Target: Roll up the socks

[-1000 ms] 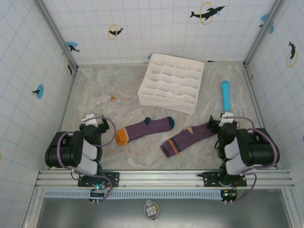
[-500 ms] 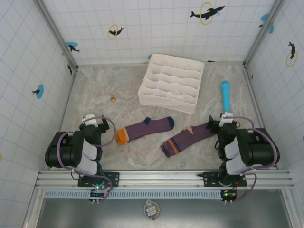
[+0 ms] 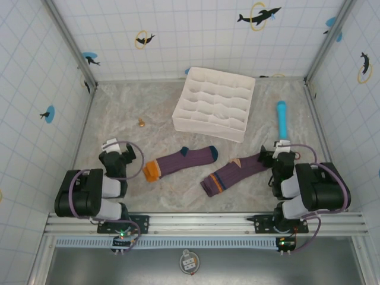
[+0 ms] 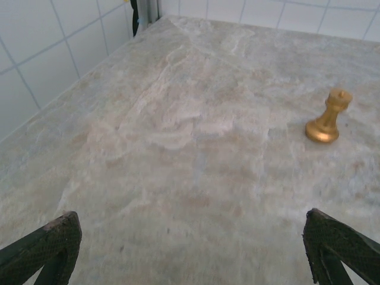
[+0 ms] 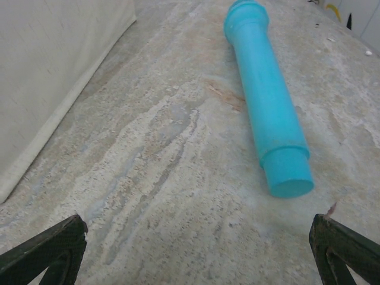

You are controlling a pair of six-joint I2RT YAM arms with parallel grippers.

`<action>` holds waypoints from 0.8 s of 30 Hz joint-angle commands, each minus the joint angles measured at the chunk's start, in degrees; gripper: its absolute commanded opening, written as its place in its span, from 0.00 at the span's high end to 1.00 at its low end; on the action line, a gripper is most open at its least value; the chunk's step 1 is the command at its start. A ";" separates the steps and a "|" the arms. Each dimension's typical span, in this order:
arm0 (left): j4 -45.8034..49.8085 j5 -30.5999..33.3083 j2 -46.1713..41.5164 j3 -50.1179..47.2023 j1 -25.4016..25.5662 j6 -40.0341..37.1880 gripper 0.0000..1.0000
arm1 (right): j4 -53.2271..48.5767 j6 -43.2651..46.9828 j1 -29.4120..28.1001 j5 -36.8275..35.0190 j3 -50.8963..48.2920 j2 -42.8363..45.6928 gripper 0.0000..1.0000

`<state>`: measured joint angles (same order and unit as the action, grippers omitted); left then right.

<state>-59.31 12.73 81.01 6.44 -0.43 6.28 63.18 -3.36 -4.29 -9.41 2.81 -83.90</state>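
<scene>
Left arm: shifted slightly toward the left edge of the beige marbled tabletop since half a second earlier; the socks are left unmoved.

Left gripper: placed near the near-left corner; its dark fingers are spread wide, with nothing held between them.

Right gripper: placed near the near-right corner; it is likewise wide open and empty, as seen in its wrist view.

Purple ribbed sock with orange cuff and dark teal heel: laid flat and unrolled, left of centre toward the near edge, with the cuff pointed at the left gripper.

Purple ribbed sock with tan heel and striped cuff: laid flat and unrolled, right of centre, with its foot end just beside the right gripper.

White fabric divided organiser box: set at the centre toward the far edge.

Light blue plastic cylinder: laid near the right edge, beyond the right gripper.

Small gold chess piece: stood upright toward the left side.
</scene>
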 commanded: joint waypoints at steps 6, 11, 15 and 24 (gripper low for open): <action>46.63 -1.73 -9.01 22.04 -0.29 15.27 0.03 | -32.54 -0.19 -11.72 -15.25 13.71 11.55 0.00; 65.59 -10.34 -13.08 28.40 -0.21 27.25 0.04 | -54.04 -12.23 -19.79 -19.34 23.55 16.58 0.00; 73.97 -19.52 -16.41 29.80 2.33 34.28 0.12 | -65.10 -19.26 -26.24 -12.69 28.84 17.02 0.01; 76.47 -25.61 -22.21 27.35 20.03 49.56 0.19 | -73.91 -28.13 -40.92 -15.65 31.57 15.68 0.00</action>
<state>14.22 -9.30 60.82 34.74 16.47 47.33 -5.82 -26.37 -41.98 -22.79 32.69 -68.12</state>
